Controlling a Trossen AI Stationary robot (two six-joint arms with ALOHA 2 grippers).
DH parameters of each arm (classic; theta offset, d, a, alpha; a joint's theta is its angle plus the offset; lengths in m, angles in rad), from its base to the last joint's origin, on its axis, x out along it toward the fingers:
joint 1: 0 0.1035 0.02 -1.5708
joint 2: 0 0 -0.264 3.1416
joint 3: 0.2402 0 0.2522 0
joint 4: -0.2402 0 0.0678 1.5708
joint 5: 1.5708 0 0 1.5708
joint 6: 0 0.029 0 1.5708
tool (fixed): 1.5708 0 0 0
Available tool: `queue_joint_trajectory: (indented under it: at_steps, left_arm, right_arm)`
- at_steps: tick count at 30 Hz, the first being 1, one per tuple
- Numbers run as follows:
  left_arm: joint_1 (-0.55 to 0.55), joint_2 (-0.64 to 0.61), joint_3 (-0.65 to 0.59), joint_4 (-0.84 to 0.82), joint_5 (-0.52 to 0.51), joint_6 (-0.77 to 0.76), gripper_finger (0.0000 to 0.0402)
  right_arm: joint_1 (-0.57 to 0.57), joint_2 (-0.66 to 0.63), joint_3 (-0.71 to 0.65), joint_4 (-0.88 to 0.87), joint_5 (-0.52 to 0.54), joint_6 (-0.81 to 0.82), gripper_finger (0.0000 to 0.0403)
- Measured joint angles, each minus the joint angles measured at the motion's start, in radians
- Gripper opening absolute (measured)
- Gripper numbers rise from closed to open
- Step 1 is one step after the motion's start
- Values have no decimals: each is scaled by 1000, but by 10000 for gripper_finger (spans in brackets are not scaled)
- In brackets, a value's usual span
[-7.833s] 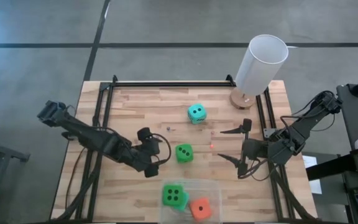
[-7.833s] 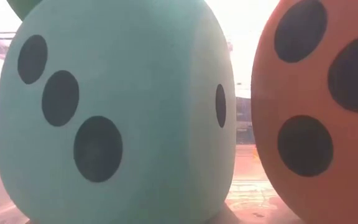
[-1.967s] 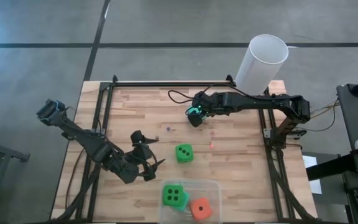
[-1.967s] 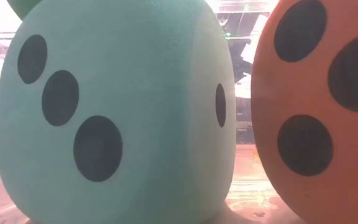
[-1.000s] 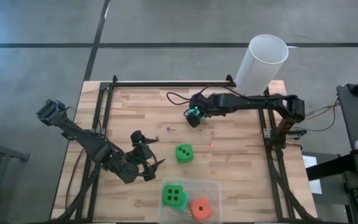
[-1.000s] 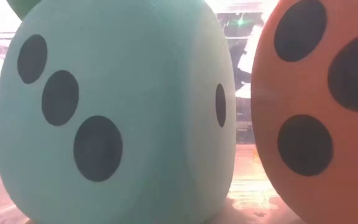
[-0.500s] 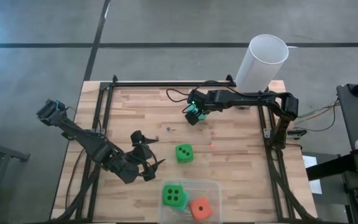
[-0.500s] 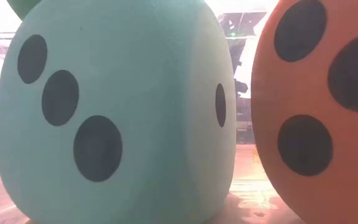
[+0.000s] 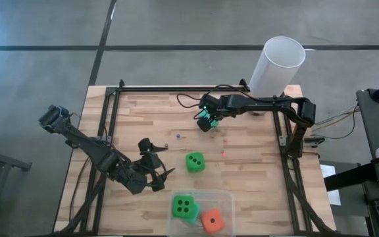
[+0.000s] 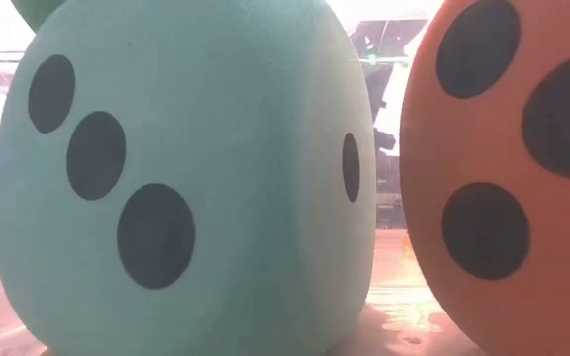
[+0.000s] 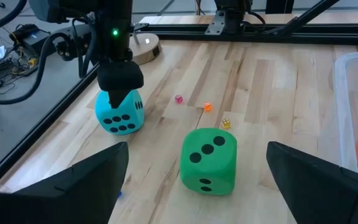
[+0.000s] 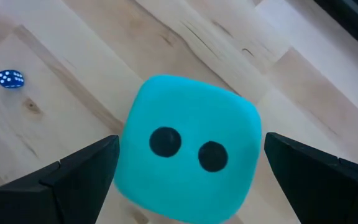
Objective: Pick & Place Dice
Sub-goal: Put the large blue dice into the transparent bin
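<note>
A teal die [image 9: 206,121] rests on the wooden table at the far middle, its two-pip face up [image 12: 188,149]. My right gripper [image 9: 207,116] hangs over it, open, pointing down, one finger on either side of the die; it also shows in the left wrist view [image 11: 119,81]. A green die [image 9: 194,162] sits at the table's middle [image 11: 209,160]. My left gripper [image 9: 155,164] is open and empty, left of the green die. A clear bin [image 9: 224,197] at the near edge holds a green die [image 9: 183,205], a teal die [image 10: 186,178] and an orange-red die [image 9: 212,220].
A white cylinder [image 9: 278,64] on a round wooden base stands at the far right corner. Tiny coloured dice [image 11: 207,106] lie between the teal and green dice, and a tiny blue one [image 12: 10,78] lies near the teal die. Black rails [image 9: 176,88] frame the table.
My right gripper has moved a long way in from the right and down, to just above the teal die, staying open. The teal die has stayed in place on the table.
</note>
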Motion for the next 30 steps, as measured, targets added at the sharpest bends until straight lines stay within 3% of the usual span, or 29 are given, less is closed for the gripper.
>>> queue_joint_trajectory:
  at_steps: [30]
  left_arm:
    - [0, 0, 0, 0, 1, 0, 384]
  right_arm:
    - [-3, 1, -28, 32, 2, 55, 400]
